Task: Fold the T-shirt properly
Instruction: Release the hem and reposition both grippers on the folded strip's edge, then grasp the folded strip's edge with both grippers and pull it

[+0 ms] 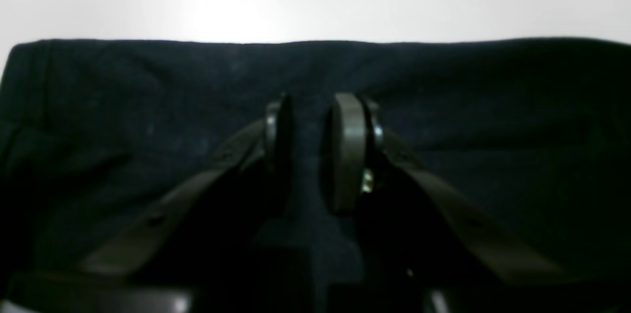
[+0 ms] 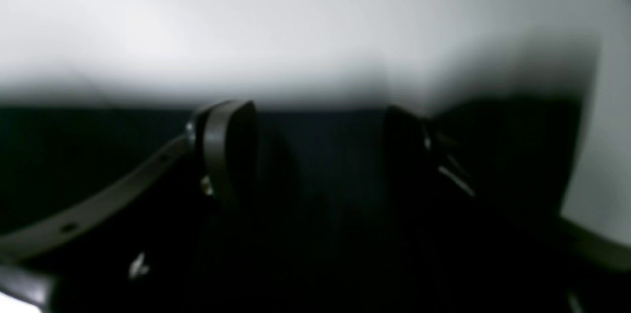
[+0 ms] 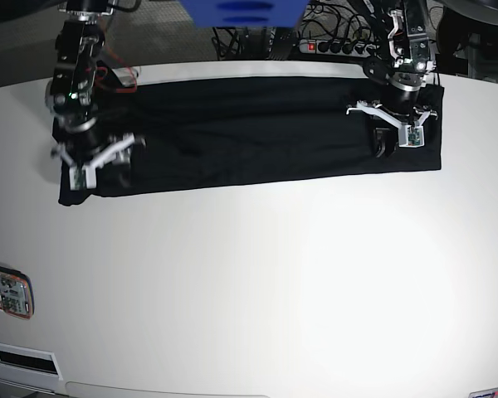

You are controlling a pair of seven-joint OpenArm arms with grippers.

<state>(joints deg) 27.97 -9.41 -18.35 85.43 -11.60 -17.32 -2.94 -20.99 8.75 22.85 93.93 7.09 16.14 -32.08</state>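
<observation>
Across the upper frame the T-shirt (image 3: 249, 133) lies as a long folded band on the white table (image 3: 257, 290), further folds remaining; left gripper (image 1: 308, 153) narrowly parted and right gripper (image 2: 320, 150) wide hover over its ends, neither visibly holding cloth.

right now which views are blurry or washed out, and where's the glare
Left wrist view: soft focus, a bright glare patch on the white table above the T-shirt, whose fabric goes nearly black low down. Right wrist view: the blurriest, with the T-shirt's edge smeared into the table and the lower half underexposed. Base view: sharp except for the motion-blurred right arm and gripper, evenly lit, mild sheen on the table.
</observation>
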